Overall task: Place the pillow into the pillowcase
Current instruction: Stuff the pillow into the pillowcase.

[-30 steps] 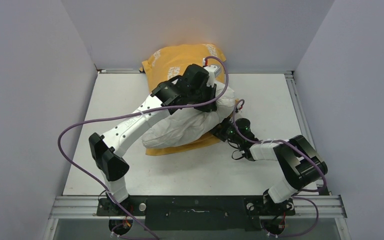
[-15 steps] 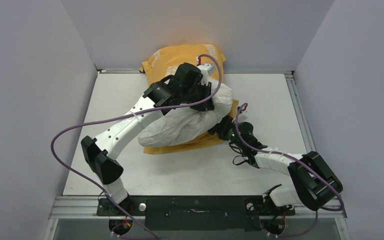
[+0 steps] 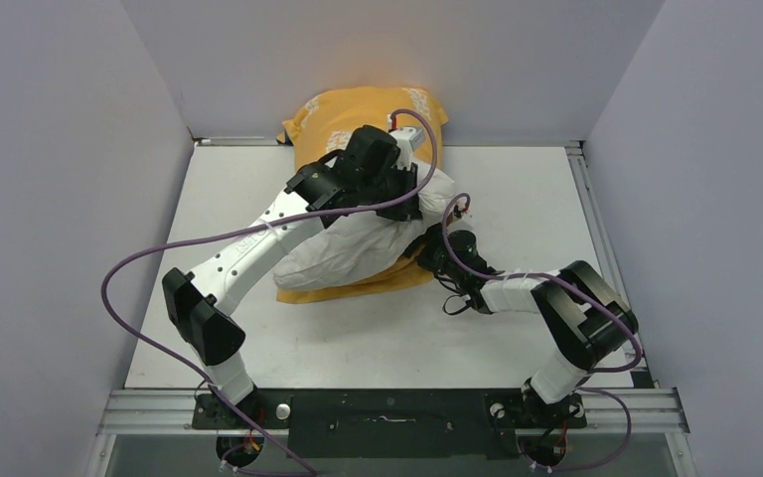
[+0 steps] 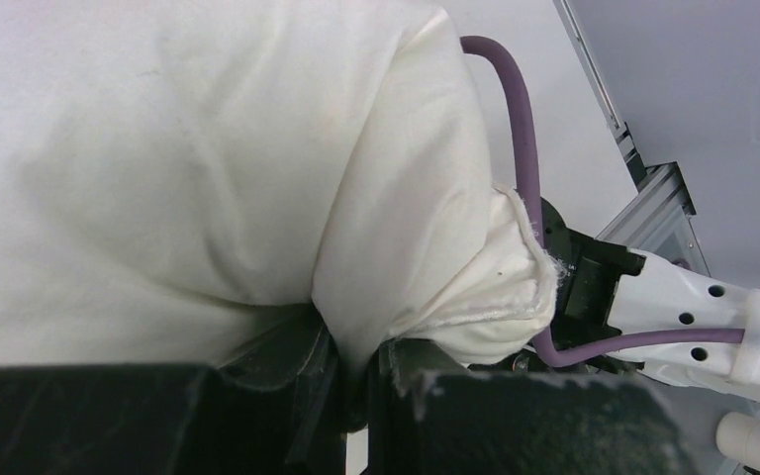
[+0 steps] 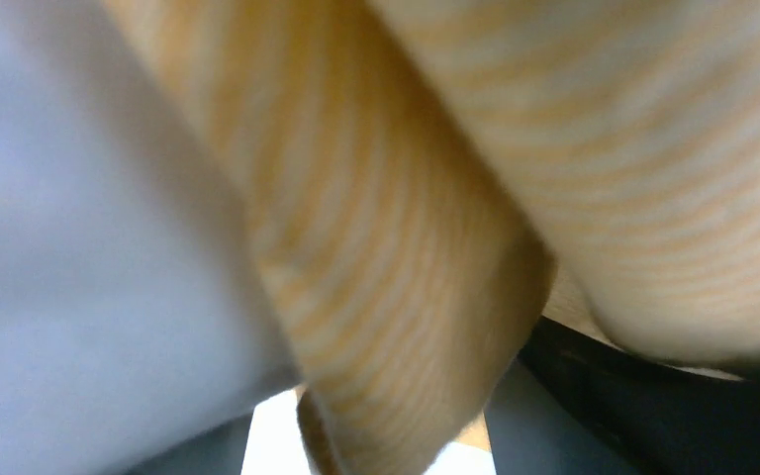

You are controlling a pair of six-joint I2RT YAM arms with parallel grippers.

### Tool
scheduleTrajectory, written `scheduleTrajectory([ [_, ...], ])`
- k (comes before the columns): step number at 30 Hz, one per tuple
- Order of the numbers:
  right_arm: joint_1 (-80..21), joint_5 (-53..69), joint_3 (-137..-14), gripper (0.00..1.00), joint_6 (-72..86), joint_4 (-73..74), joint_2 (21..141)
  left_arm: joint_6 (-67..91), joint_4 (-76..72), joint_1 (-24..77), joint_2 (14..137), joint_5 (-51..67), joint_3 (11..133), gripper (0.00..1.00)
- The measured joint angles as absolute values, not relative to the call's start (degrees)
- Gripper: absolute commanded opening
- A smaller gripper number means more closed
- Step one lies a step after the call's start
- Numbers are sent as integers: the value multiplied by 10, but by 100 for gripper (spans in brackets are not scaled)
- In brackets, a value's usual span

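Note:
The off-white pillow [image 3: 358,248] lies across the middle of the table, its far end partly inside the orange-yellow pillowcase [image 3: 358,114], which also shows under its near edge. My left gripper [image 3: 412,204] is shut on a fold of the pillow near its right corner; the left wrist view shows the fabric [image 4: 257,178] pinched between the jaws [image 4: 356,386]. My right gripper [image 3: 425,250] is at the pillowcase's right edge, under the pillow. The right wrist view is filled with blurred orange pillowcase fabric [image 5: 406,277] running down between the fingers.
The white table [image 3: 517,189] is boxed by grey walls on the left, back and right. A metal rail [image 3: 387,407] with both arm bases runs along the near edge. Purple cables loop off both arms.
My right arm has swung left, turning its gripper slightly at the pillow's right end. The pillow and pillowcase have shifted slightly left. My left gripper has barely moved over the last half second.

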State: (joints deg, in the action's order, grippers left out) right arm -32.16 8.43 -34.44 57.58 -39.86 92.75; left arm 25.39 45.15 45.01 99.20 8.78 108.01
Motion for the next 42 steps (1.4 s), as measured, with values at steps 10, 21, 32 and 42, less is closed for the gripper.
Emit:
scheduleTrajectory([
  [10,-310,79,-321,5,540,-434,915,263,426,447,984,110,1058,0],
  [21,-261,171,-255,5,472,-377,723,226,431,441,938,-1,1057,0],
  [32,-247,271,-239,5,449,-294,582,193,468,440,927,-153,1047,0],
  [42,-237,350,-236,5,451,-308,557,176,378,479,924,-112,976,0],
])
